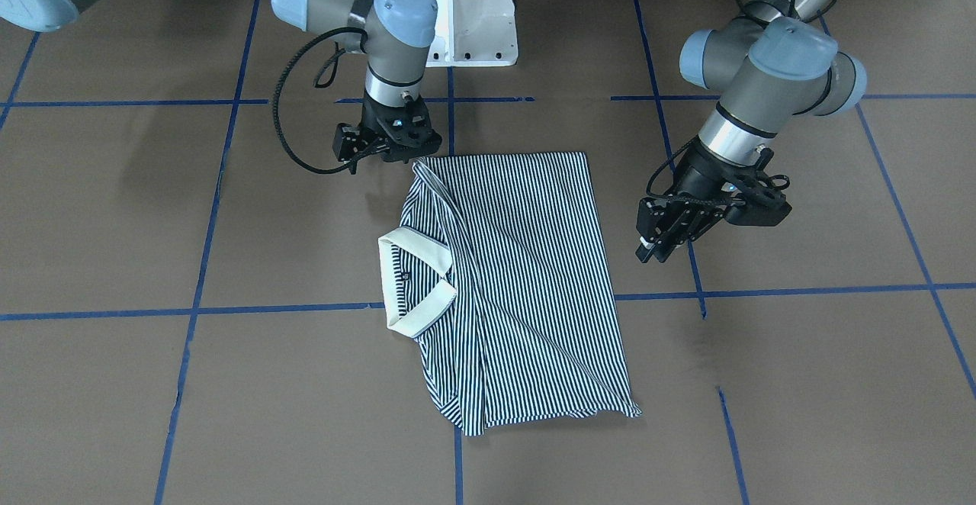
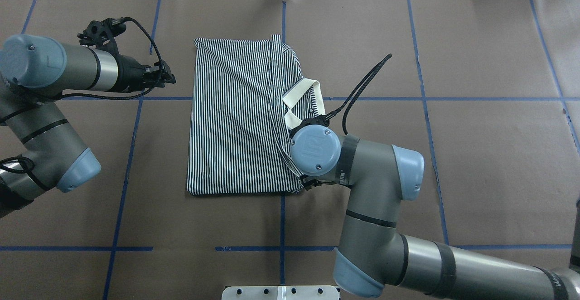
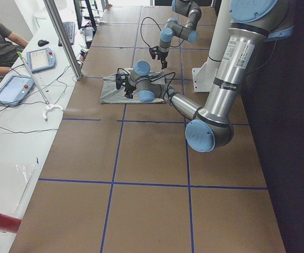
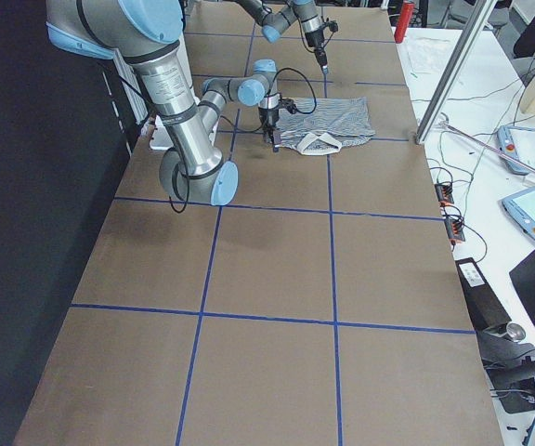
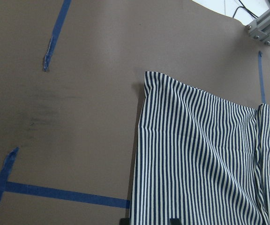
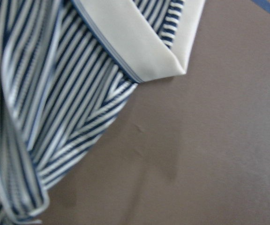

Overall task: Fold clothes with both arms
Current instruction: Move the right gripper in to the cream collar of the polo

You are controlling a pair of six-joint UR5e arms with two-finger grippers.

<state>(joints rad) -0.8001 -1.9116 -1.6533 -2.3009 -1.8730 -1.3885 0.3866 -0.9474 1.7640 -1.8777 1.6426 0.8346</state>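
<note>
Polo shirt (image 1: pixel 526 261) flat mid-table, already in a rough rectangle, collar (image 1: pixel 415 284) toward right arm's side. Mid-fold, between grasps by the look of it. Left gripper (image 1: pixel 657 247) spread, empty, just off edge opposite collar. Right gripper (image 1: pixel 385 152) low at robot-side corner; wide open, not pinching. Next probably: pinch matching corners, fold across.

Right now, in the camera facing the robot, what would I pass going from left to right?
right arm's fingers → striped shirt → left arm's fingers
</note>
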